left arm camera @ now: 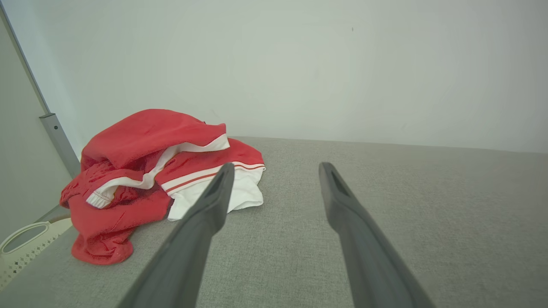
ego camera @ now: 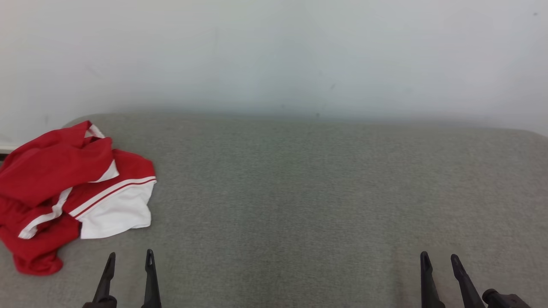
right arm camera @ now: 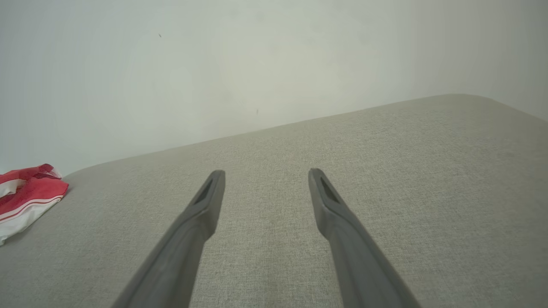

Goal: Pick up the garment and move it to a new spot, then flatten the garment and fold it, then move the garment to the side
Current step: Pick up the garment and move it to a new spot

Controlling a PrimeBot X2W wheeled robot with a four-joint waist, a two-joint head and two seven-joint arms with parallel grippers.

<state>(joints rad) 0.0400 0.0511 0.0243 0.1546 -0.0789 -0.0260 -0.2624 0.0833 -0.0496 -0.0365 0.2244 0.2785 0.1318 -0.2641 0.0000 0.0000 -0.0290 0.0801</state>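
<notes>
A crumpled red and white garment (ego camera: 72,188) lies in a heap at the far left of the grey fabric surface (ego camera: 299,192). The left wrist view has the garment (left arm camera: 150,171) ahead and to the left, and the right wrist view catches the garment (right arm camera: 25,196) at its left edge. My left gripper (ego camera: 129,255) stands open at the lower left, just below and right of the heap, apart from it, nothing between its fingers. Far from the cloth, my right gripper (ego camera: 440,257) is open at the lower right, also holding nothing.
A pale wall (ego camera: 274,51) rises behind the surface. In the left wrist view a white perforated basket (left arm camera: 21,248) and a grey metal post (left arm camera: 58,137) stand off the surface's left edge. The surface's far corners are rounded.
</notes>
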